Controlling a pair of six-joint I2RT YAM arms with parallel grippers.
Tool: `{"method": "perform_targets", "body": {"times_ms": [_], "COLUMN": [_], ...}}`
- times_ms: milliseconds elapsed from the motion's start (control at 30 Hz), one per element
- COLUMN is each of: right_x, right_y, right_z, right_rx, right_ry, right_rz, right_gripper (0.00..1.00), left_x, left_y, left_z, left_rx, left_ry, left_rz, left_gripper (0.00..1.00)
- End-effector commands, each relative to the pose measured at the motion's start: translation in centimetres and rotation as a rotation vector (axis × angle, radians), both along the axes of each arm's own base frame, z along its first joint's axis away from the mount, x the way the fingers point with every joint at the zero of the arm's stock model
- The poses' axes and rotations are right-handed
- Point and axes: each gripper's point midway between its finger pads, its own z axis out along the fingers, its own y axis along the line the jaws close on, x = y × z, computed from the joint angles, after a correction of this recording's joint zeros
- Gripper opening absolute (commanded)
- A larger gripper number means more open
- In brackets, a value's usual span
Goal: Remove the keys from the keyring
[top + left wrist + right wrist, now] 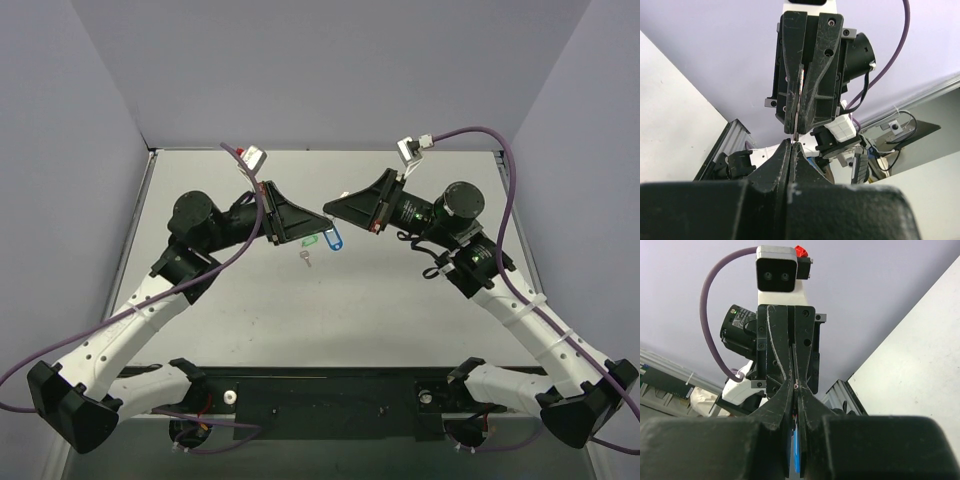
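Note:
Both grippers meet tip to tip above the table's middle. My right gripper (pixel 329 211) is shut on the keyring. Its blue tag (pixel 797 450) hangs free by the fingertips and shows under the tips from above (pixel 334 240). A tiny metal loop (pixel 796 386) sits at the fingertips. My right gripper is shut on a thin silver metal strip (pixel 796 131), seen edge-on. It looks like the key and runs up between the right gripper's fingers (pixel 812 95).
A green tag (pixel 310 241) lies on the table just under the grippers, with a small silver key (pixel 306 257) beside it. Purple cables loop over both arms. Walls close in the table on the left, right and far sides.

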Motion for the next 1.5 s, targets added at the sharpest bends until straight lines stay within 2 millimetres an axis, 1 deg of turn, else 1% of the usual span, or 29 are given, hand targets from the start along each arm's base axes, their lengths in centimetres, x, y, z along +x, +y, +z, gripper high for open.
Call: {"method": "perform_targets", "body": {"times_ms": [0,267,400,500,533,567,633,667,700,733,767,867,900,933,967,1000,1033,1067,1100,1133,1167,1200,1267,1300,1333,1367,1400,1433,1467], "right_x": [-0.3,-0.2,-0.3,-0.2,-0.2,-0.2,-0.3,-0.2,-0.3,-0.3,-0.3,-0.4,-0.4,-0.5,-0.6,-0.8,-0.9,-0.9,-0.8,-0.6,-0.5,-0.1,0.7,1.3,1.5,1.8,1.9,2.2,2.1], "right_y": [-0.6,-0.4,-0.5,-0.4,-0.5,-0.5,-0.5,-0.5,-0.5,-0.5,-0.5,-0.4,-0.5,-0.5,-0.5,-0.4,-0.5,-0.5,-0.5,-0.6,-0.7,-0.8,-0.9,-1.1,-1.2,-1.4,-1.7,-2.1,-2.5], "right_z": [1.8,1.5,1.6,1.4,1.5,1.5,1.5,1.8,2.1,2.0,2.1,2.3,2.5,2.6,2.8,2.8,3.0,3.0,2.8,2.6,2.3,1.9,0.1,-0.5,-1.7,-2.2,-3.4,-3.7,-5.2], "right_rx": [0.065,0.057,0.058,0.054,0.054,0.051,0.047,0.049,0.051,0.049,0.048,0.045,0.043,0.040,0.037,0.031,0.026,0.019,0.006,-0.005,-0.020,-0.036,-0.089,-0.106,-0.146,-0.163,-0.209,-0.231,-0.280], "right_ry": [-0.068,-0.063,-0.064,-0.061,-0.063,-0.064,-0.062,-0.066,-0.072,-0.068,-0.071,-0.075,-0.077,-0.080,-0.081,-0.084,-0.082,-0.092,-0.083,-0.085,-0.071,-0.067,-0.014,0.000,0.019,0.024,0.039,0.031,0.069], "right_rz": [-0.037,-0.034,-0.036,-0.035,-0.037,-0.037,-0.038,-0.039,-0.037,-0.037,-0.036,-0.027,-0.028,-0.026,-0.022,-0.009,-0.006,-0.007,-0.009,-0.017,-0.023,-0.045,-0.078,-0.108,-0.116,-0.138,-0.151,-0.178,-0.191], "right_gripper": [0.00,0.00,0.00,0.00,0.00,0.00,0.00,0.00,0.00,0.00,0.00,0.00,0.00,0.00,0.00,0.00,0.00,0.00,0.00,0.00,0.00,0.00,0.00,0.00,0.00,0.00,0.00,0.00,0.00], "left_x": [0.2,0.5,1.0,1.1,1.1,1.2,1.2,1.1,1.1,1.0,1.1,0.9,0.9,0.8,0.8,0.6,0.9,0.9,0.9,1.0,1.4,1.7,2.3,2.3,2.6,2.6,2.9,3.0,3.3], "left_y": [1.7,1.8,1.8,1.8,1.7,1.7,1.8,1.8,1.8,1.9,1.9,2.0,1.9,2.1,2.1,2.4,2.5,2.7,2.9,3.2,3.4,3.7,4.4,4.5,4.8,4.9,5.2,5.4,5.8], "left_z": [4.4,4.4,3.7,3.2,3.1,3.0,3.1,3.2,3.2,3.4,3.2,3.3,2.8,2.9,2.0,2.5,1.5,1.8,1.0,1.4,0.0,-0.1,-1.5,-1.7,-2.5,-3.2,-4.4,-5.3,-6.4], "left_rx": [-0.152,-0.180,-0.170,-0.167,-0.165,-0.164,-0.162,-0.161,-0.156,-0.156,-0.145,-0.126,-0.101,-0.092,-0.048,-0.040,0.007,0.026,0.066,0.086,0.149,0.179,0.253,0.263,0.292,0.313,0.359,0.386,0.423], "left_ry": [-0.064,-0.039,-0.017,-0.008,-0.005,-0.008,-0.014,-0.017,-0.020,-0.025,-0.027,-0.041,-0.045,-0.054,-0.058,-0.078,-0.077,-0.123,-0.104,-0.150,-0.115,-0.138,-0.116,-0.119,-0.118,-0.111,-0.100,-0.087,-0.076], "left_rz": [0.090,0.103,0.122,0.123,0.121,0.124,0.128,0.129,0.130,0.131,0.135,0.140,0.139,0.144,0.151,0.157,0.171,0.183,0.187,0.207,0.217,0.247,0.284,0.289,0.306,0.311,0.328,0.334,0.354], "left_gripper": [0.00,0.00,0.01,0.13,0.19,0.22,0.33,0.36,0.41,0.43,0.49,0.56,0.58,0.60,0.68,0.69,0.69,0.69,0.69,0.70,0.70,0.70,0.70,0.70,0.70,0.70,0.70,0.69,0.69]}}
